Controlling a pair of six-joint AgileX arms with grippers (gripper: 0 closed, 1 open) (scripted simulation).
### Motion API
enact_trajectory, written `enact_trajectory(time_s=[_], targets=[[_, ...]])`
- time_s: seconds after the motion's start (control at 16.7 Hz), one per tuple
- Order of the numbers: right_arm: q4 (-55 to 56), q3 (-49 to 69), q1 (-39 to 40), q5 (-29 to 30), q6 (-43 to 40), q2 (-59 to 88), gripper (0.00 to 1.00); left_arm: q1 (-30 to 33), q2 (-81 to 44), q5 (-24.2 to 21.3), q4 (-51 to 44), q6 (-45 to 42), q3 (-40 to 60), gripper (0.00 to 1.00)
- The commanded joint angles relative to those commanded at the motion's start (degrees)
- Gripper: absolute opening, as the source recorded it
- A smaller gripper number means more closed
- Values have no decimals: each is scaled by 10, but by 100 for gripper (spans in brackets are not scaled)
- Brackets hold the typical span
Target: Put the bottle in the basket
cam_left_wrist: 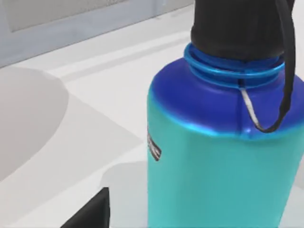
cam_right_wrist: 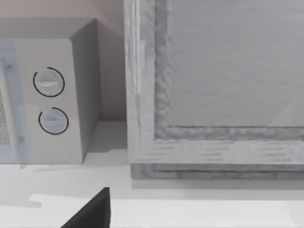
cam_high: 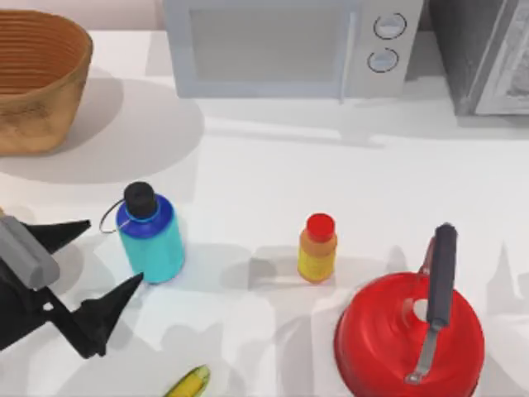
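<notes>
My left gripper at table's left edge, fingers spread wide, nothing held, just left of bottle. Bottle upright on table, well apart from basket at far-left corner. Left wrist view adds close detail: bottle's blue shoulder, black cap, loop strap. Right wrist view faces microwave; can't tell my right gripper's state.

The basket sits at the table's far left corner — the microwave is to its right. The bottle stands nearer, just right of my left gripper, and the small bottle stands between it and the kettle.
</notes>
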State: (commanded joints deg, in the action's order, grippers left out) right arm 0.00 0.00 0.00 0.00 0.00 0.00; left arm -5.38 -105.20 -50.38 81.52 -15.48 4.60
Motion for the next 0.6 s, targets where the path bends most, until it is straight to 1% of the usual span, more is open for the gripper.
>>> enact_trajectory(time_s=[0.12, 0.42, 0.48, 0.6], targets=[[0, 0, 0, 0, 0, 0, 100, -3, -20, -10, 16, 0, 3, 100], [0, 0, 0, 0, 0, 0, 100, -1, -20, -9, 16, 0, 1, 100], [0, 0, 0, 0, 0, 0, 100, 1, -21, -7, 16, 1, 3, 100], [0, 0, 0, 0, 0, 0, 100, 19, -35, 10, 23, 10, 20, 100]])
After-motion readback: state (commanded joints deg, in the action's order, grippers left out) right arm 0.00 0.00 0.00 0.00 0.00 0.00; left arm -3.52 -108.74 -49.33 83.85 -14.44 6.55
